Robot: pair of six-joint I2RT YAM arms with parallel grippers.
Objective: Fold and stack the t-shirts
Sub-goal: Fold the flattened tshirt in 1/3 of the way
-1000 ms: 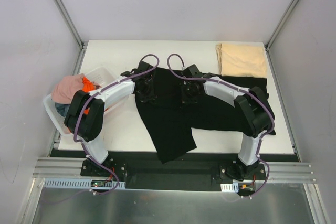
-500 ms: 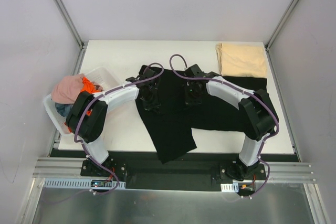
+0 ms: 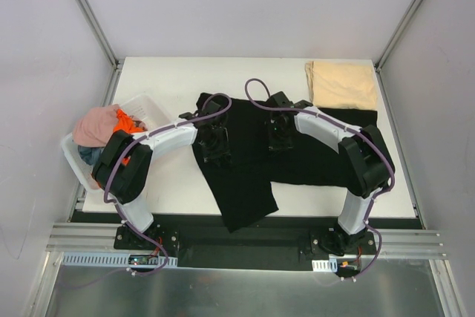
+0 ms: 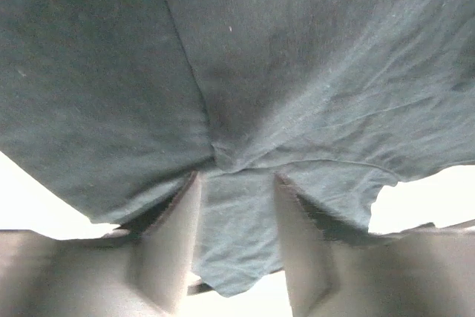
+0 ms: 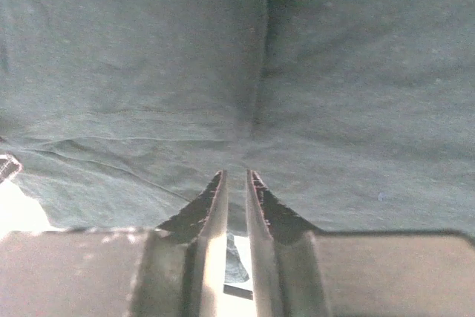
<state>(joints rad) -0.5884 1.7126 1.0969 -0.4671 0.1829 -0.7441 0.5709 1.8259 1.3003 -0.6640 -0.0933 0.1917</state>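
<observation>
**Both end effectors low over the black tee**

The black t-shirt point(image 3: 245, 176) sprawls across the middle of the counter point(image 3: 171, 79), one part trailing to the near edge. The left end effector point(image 4: 236, 177) sits right over a pucker in the cloth, jaws moderately apart, nothing clamped. The right end effector point(image 5: 236, 174) is down on the same shirt, jaws just a narrow slit. The folded tan t-shirt point(image 3: 341, 85) lies in the far right corner. At left, pink point(image 3: 95, 125) and orange point(image 3: 126, 120) t-shirts fill the white basket point(image 3: 145, 104).
</observation>
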